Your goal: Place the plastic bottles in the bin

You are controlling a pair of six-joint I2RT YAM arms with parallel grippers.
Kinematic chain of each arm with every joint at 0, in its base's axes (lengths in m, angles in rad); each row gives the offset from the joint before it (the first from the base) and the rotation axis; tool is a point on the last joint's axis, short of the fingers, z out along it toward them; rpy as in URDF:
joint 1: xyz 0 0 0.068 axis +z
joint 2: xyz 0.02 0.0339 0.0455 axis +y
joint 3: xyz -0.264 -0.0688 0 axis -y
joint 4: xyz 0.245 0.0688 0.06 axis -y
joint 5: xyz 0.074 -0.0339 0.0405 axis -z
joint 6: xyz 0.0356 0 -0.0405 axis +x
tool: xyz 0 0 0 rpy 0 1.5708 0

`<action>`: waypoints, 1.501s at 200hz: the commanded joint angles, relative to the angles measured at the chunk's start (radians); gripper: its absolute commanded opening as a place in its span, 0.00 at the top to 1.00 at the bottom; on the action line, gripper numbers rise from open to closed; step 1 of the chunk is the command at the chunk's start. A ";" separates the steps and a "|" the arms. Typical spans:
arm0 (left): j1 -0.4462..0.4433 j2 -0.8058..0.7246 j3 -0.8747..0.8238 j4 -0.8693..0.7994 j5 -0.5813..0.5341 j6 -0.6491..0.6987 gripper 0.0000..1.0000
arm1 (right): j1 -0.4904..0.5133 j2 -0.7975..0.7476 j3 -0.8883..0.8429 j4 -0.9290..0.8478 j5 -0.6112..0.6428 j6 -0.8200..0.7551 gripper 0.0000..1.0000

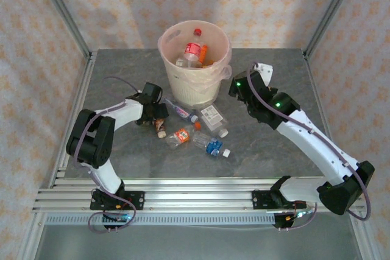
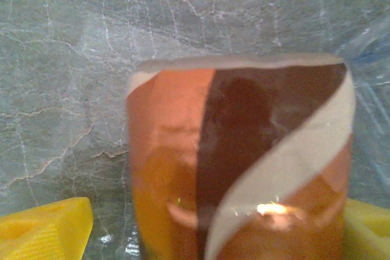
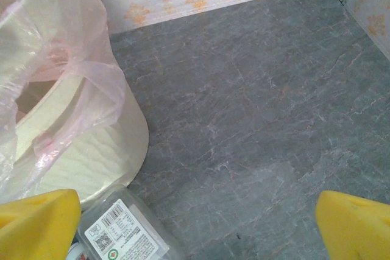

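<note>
Left tool [image 2: 207,232] spread, orange-brown labelled bottle [image 2: 237,150] between its jaws, not yet pinched.

**Bench and its load.** A grey, marble-veined bench [image 1: 122,153] is shown. The cream bin [image 1: 190,89], lined with a pinkish bag [image 1: 224,72], is stood upright at the far middle. Five plastic bottles are gathered in a loose cluster on the bench just in front of the bin. Four are laid on their sides:

- a clear bottle with a bluish label [image 1: 181,111]
- a clear bottle with a white label [image 1: 214,119], nearest the bin's foot
- an orange-labelled bottle [image 1: 178,136]
- a blue-labelled bottle [image 1: 208,145]

A brown-and-orange bottle [image 1: 161,126] is placed at the cluster's left edge.
</note>
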 commanded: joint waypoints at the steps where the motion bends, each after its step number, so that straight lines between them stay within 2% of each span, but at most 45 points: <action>1: 0.008 0.026 0.027 0.027 -0.051 0.008 0.16 | 0.000 -0.025 -0.024 -0.003 0.035 0.027 0.01; 38: 0.016 0.037 0.027 0.027 -0.055 0.005 0.37 | 0.000 -0.037 -0.050 -0.015 0.036 0.048 0.01; 70: 0.017 -0.011 0.031 -0.007 -0.086 0.008 0.45 | -0.001 -0.042 -0.065 -0.026 0.039 0.062 0.01; 131: 0.017 -0.244 0.088 -0.158 -0.164 0.059 0.49 | 0.000 -0.042 -0.105 -0.087 0.021 0.110 0.01; 164: 0.005 -0.377 0.184 -0.222 -0.129 0.094 0.49 | 0.000 -0.041 -0.145 -0.104 -0.021 0.100 0.01; 197: -0.033 -0.443 0.330 -0.235 -0.093 0.116 0.49 | -0.005 -0.022 -0.182 -0.092 -0.128 0.043 0.01; 238: -0.074 -0.358 0.565 -0.215 -0.044 0.121 0.48 | -0.006 0.004 -0.223 -0.057 -0.205 0.008 0.01; 300: -0.128 -0.045 1.019 -0.286 -0.020 0.140 0.48 | -0.012 0.023 -0.256 -0.036 -0.214 -0.002 0.01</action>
